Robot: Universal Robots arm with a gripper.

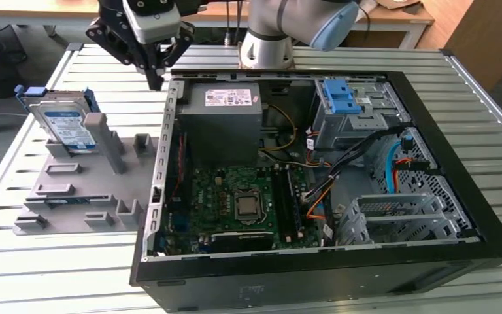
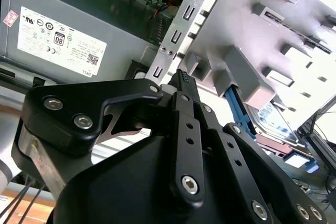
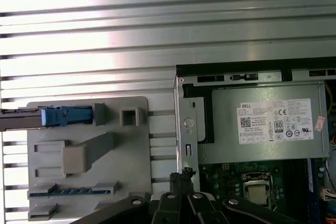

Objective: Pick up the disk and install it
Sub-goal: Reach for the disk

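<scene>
1. The arm (image 1: 273, 33) comes in over the back of the slatted metal surface (image 1: 50, 268). It carries the hand (image 1: 155, 82) pointing straight down, fingers lowest.
2. The hand's two black fingers are pressed together into one tip, and nothing is held between them. The second wrist view shows the hand (image 2: 182, 77) closed up in the same way.
3. The hand hangs in the air, level with the back corner of the open computer case (image 1: 321, 278), right by its side wall.
4. Below the hand on one side is the grey power supply (image 1: 225, 124) inside the case. On the other side a grey holder (image 1: 85, 190) lies flat on the surface.
5. The disk (image 1: 68, 124) stands upright on edge in that holder, in its blue frame. It is lower than the hand, off to the side away from the case, and the fingers are well clear of it.
6. In the first wrist view the hand (image 3: 182, 174) sits by the case wall, and the disk (image 3: 65, 115) shows as a thin blue edge across the holder (image 3: 84, 182) from it.
</scene>
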